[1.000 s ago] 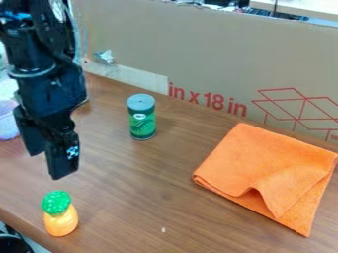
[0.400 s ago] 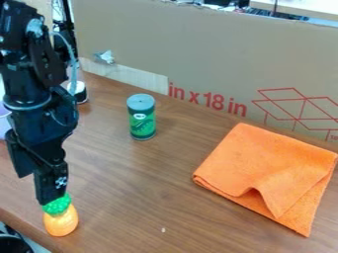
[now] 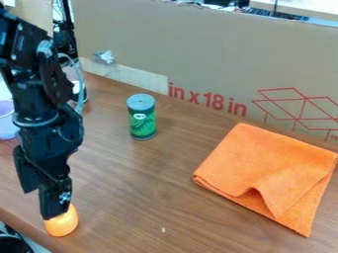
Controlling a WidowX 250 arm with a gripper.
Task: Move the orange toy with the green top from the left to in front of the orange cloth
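My fingers (image 3: 55,197) dropped lower, still spread, now covering green top of toy pineapple (image 3: 63,225); no grip yet imo.

The tool (image 3: 41,204) hangs at an orange toy (image 3: 64,225) on the table (image 3: 145,192).

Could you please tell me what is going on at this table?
The black two-finger gripper of a robot arm is low over a smooth, rounded orange object near the edge of the brown wood-grain table. The gripper hides the object's upper part, and I cannot tell whether they touch. Its fingers look apart. Farther back stands a green cylindrical container with a grey lid, and a folded orange cloth lies off to one side.
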